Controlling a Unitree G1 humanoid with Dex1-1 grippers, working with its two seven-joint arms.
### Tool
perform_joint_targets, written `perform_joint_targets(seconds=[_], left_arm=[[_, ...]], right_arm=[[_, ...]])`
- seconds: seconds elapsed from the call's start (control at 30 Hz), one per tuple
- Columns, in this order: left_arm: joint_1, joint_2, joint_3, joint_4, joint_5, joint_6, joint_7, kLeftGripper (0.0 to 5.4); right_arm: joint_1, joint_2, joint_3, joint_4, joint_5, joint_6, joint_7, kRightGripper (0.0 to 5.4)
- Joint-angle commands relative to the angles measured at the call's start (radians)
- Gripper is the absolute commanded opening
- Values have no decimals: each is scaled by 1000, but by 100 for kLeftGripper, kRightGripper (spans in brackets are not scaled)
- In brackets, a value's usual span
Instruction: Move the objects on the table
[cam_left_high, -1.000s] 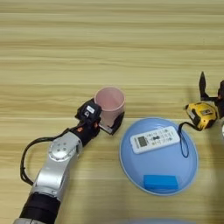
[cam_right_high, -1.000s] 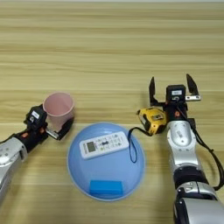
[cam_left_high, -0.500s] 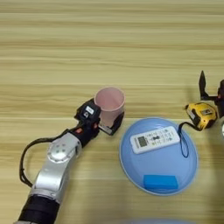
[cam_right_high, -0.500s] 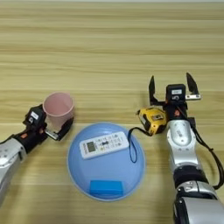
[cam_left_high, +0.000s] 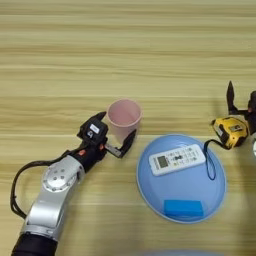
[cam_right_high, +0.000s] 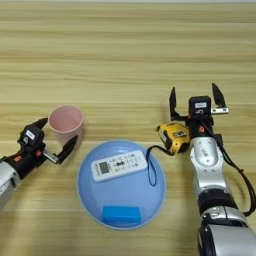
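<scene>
Two spread grippers: left (cam_left_high: 116, 130) flanks smooth pink cup (cam_left_high: 124, 117), right (cam_right_high: 195, 100) above boxy tape measure (cam_right_high: 174, 137).

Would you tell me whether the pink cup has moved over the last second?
No. The pink cup stands in the same spot beside the blue plate, between the open fingers of the left gripper.

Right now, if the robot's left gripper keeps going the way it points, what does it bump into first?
Probably the pink cup. The left gripper is open, its fingers on either side of the cup's base, so the cup sits right ahead. Whether they already touch it is unclear.
</scene>
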Motion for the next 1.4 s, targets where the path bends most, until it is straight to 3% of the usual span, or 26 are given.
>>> perform_joint_targets(seconds=[0.03, 0.2, 0.37, 0.57, 0.73, 0.83, 1.1, 1.23, 1.4], left_arm=[[20, 27, 9, -67, -26, 24, -24, 538], [27, 60, 11, -146, -52, 48, -55, 538], [21, 66, 34, -232, -128, 59, -87, 538], [-21, 42, 61, -235, -159, 35, -63, 538], [-76, -10, 97, -204, -180, 5, -15, 538], [-125, -47, 133, -135, -172, -54, 32, 538], [-284, -101, 231, 169, -68, -234, 244, 538], [-316, -100, 256, 287, -26, -335, 304, 538], [-341, -96, 269, 398, -10, -430, 326, 538]], right_arm=[[-19, -4, 1, 12, -3, -9, -2, 540], [-23, -4, 1, 21, -3, -12, -2, 540], [-25, -5, 1, 26, -3, -15, -3, 540], [-28, -5, 0, 31, -3, -16, -4, 540], [-27, -6, 0, 31, -3, -18, -3, 540], [-25, -5, 0, 27, -3, -19, -3, 540], [-17, 0, 3, 12, -6, -19, -7, 540], [-15, 1, 4, 7, -7, -19, -7, 540], [-15, 1, 4, 7, -6, -18, -6, 540]])
